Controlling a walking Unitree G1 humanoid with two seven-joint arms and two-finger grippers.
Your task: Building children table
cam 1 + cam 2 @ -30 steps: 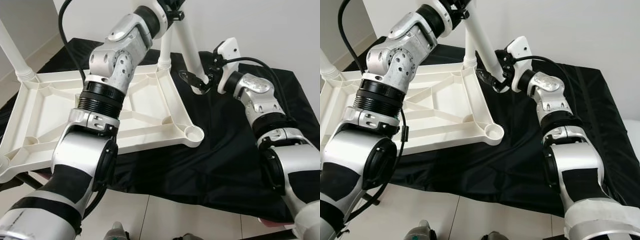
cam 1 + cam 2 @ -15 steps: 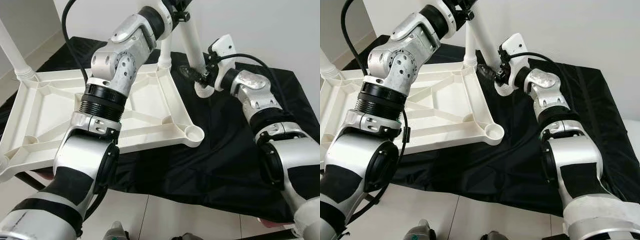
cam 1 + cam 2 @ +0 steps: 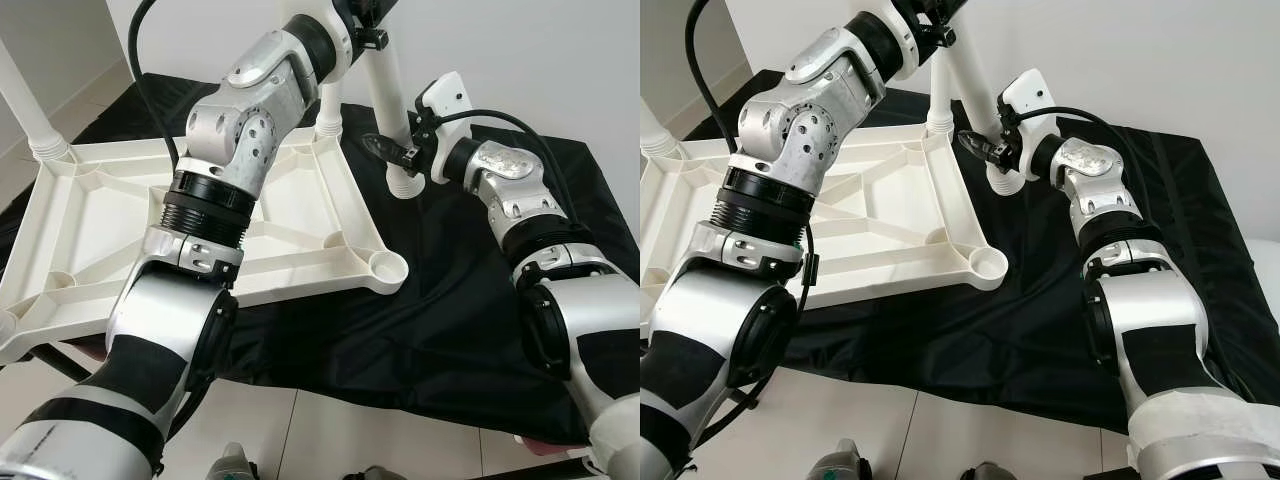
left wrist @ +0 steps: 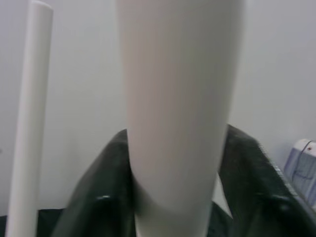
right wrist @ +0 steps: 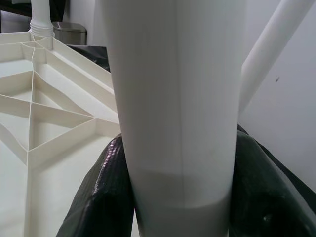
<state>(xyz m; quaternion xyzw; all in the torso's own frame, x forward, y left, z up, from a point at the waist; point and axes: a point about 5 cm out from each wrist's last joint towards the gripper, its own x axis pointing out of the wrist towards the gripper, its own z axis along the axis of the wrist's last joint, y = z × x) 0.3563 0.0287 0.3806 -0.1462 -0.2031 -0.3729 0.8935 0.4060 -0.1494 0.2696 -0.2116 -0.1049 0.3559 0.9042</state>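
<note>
A home room: tiled floor point(image 3: 330, 430), plain white wall point(image 3: 520, 50), black-draped table point(image 3: 440, 330)

The loose white table leg point(image 3: 388, 105) runs out of the top edge above the right gripper point(image 3: 392, 152), its upper end cut off — as is the left gripper point(image 4: 173, 197) holding it higher up, where only the wrist shows in the head views. In the left wrist view the leg fills the frame between blurred black fingers point(image 4: 96, 197), its ends out of sight. The upturned tabletop point(image 3: 120, 240) is partly hidden behind the left arm point(image 3: 215, 190), and its near left corner is cut by the frame edge. A second leg point(image 3: 25, 100), far from both grippers, leaves the left edge.
</note>
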